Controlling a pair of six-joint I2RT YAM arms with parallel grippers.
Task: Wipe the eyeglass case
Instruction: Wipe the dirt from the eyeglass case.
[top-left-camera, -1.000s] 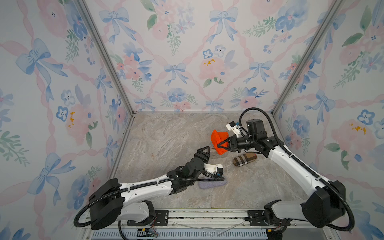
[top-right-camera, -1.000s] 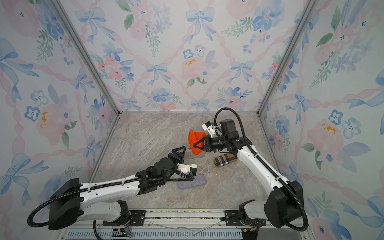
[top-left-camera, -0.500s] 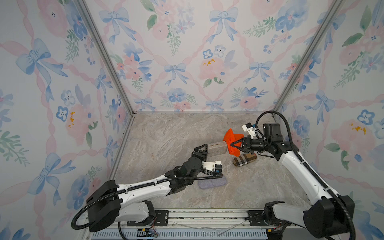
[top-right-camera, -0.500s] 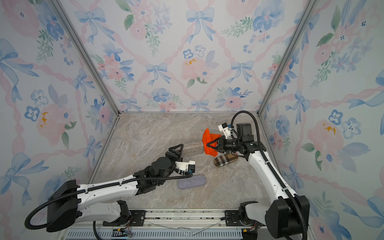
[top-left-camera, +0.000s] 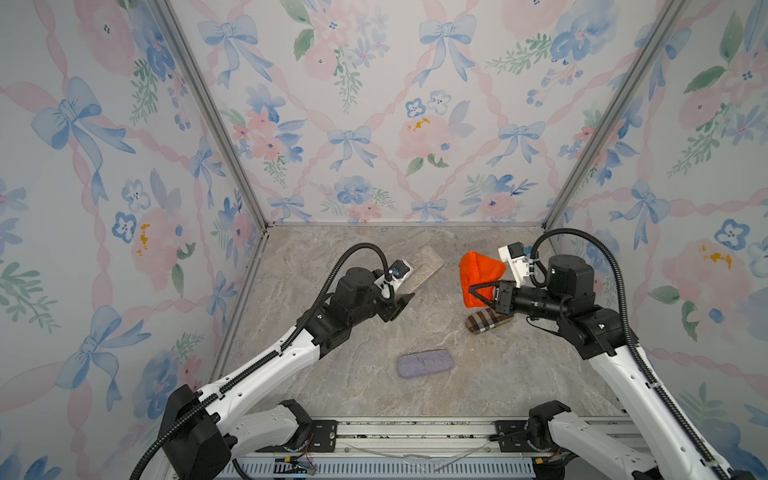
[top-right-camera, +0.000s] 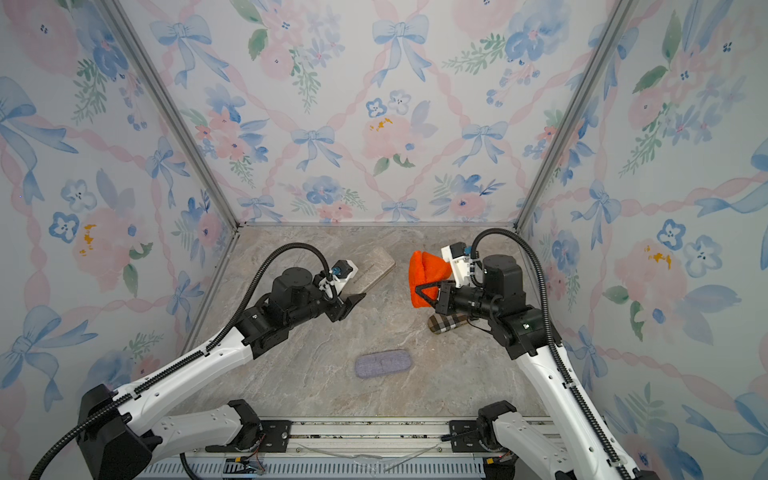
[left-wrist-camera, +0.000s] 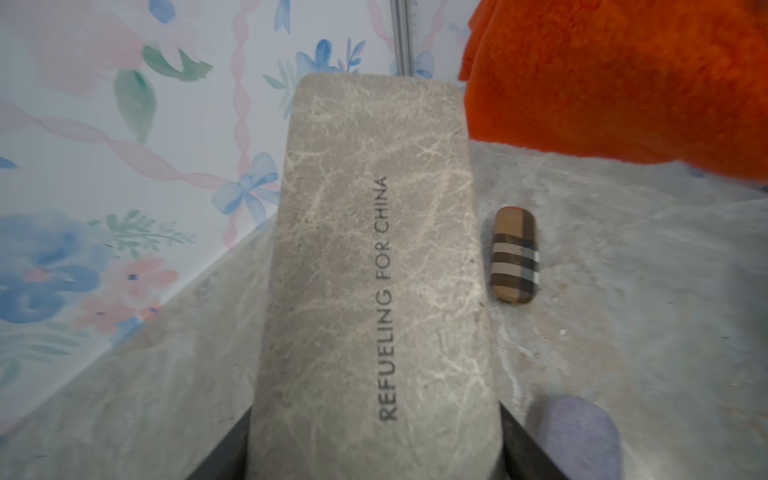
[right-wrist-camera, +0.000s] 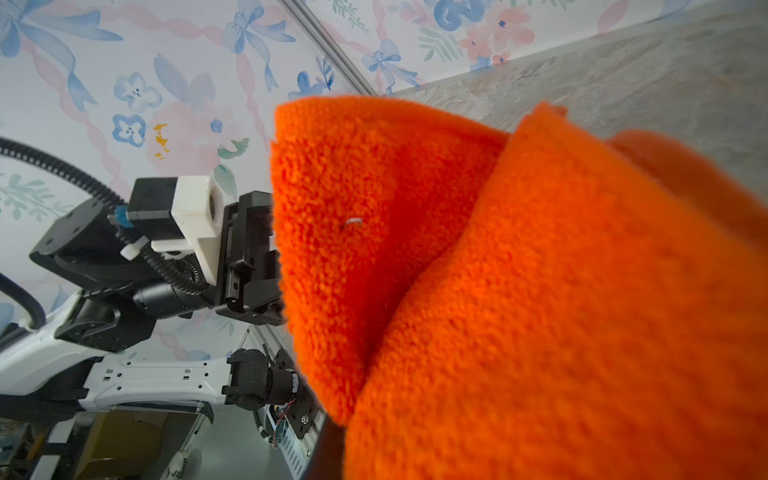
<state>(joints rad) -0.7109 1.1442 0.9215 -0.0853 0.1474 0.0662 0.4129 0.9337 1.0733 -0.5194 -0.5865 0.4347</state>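
The eyeglass case (left-wrist-camera: 374, 270) is a grey, stone-patterned oblong printed with dark letters. My left gripper (top-left-camera: 405, 286) is shut on one end of it and holds it off the floor, its free end pointing at the back wall in both top views (top-right-camera: 374, 268). The black fingers (left-wrist-camera: 523, 451) press on its two long sides. My right gripper (top-left-camera: 478, 293) is shut on a bunched orange cloth (top-left-camera: 482, 268), a short way to the right of the case and not touching it. The cloth (right-wrist-camera: 540, 291) covers much of the right wrist view and hides those jaws.
A plaid brown case (top-left-camera: 486, 320) lies on the marble floor (top-left-camera: 353, 386) under the right gripper. A lilac case (top-left-camera: 424, 363) lies nearer the front rail. Floral walls close in three sides, and the arm bases sit along the front edge.
My right gripper has carried the orange cloth to the right, off the grey case. My left gripper has raised the case and moved it toward the back wall.
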